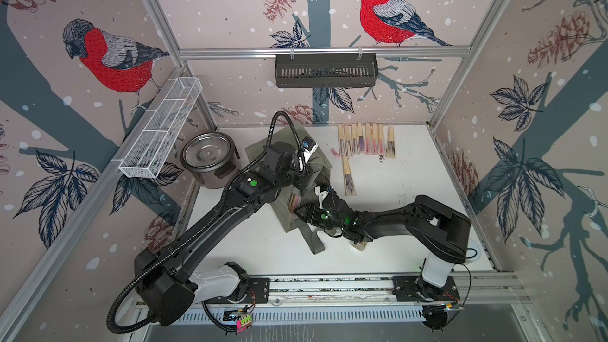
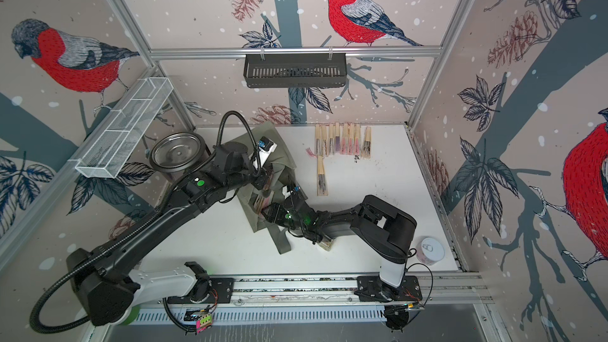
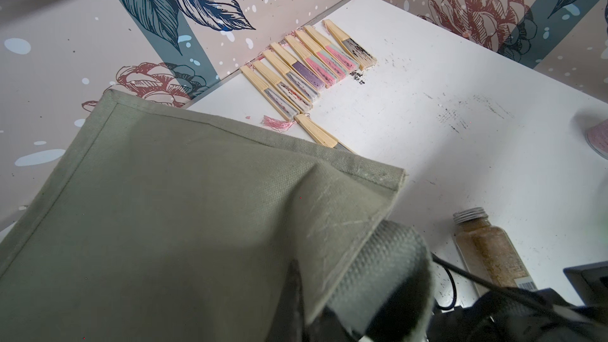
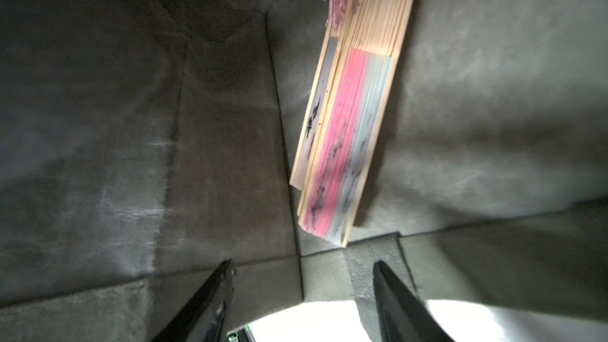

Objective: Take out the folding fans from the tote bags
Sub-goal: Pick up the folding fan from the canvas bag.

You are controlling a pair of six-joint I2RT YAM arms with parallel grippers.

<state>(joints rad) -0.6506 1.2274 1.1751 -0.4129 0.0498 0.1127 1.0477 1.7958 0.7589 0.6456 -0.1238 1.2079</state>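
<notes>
A white surface (image 1: 394, 166) is enclosed by walls (image 1: 230, 11) papered with red-breasted birds; a black basket (image 1: 325, 70) is hung at the rear.

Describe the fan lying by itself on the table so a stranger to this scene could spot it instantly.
On the white table, a row of closed fans lies side by side against the back wall. Just in front of the row's end nearest the olive-grey tote bag lies the lone fan. It alone sits outside the row, nearer the robot.

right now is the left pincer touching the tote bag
Touching: the left wrist view shows the left pincer shut on the edge of the tote bag.
</notes>
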